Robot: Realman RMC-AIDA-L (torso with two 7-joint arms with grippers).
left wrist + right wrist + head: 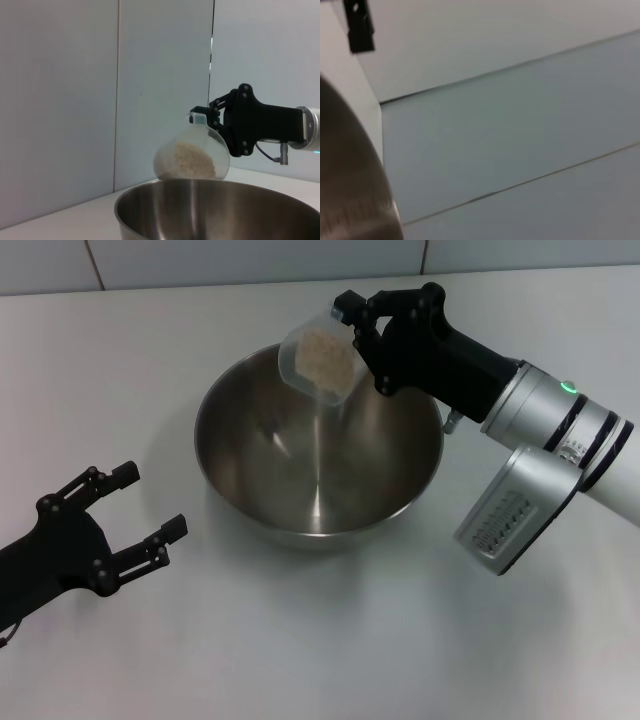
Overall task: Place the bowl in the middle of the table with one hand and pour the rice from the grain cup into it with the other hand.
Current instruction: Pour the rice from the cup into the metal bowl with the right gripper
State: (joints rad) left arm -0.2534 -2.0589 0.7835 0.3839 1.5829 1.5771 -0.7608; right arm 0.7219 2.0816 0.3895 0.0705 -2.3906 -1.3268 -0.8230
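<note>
The steel bowl (318, 465) stands in the middle of the white table (330, 640); its inside looks bare. My right gripper (358, 328) is shut on the clear grain cup (318, 360) and holds it tilted above the bowl's far rim, with the rice (324, 356) still inside. My left gripper (140, 505) is open and empty, apart from the bowl on its right. The left wrist view shows the bowl's rim (215, 192), the tilted cup (192, 155) with rice (192, 160) and the right gripper (215, 117) behind it. The right wrist view shows a blurred edge of the bowl (350, 185).
A tiled wall (260, 260) runs along the table's far edge. The right arm's silver forearm (540, 470) hangs over the table right of the bowl.
</note>
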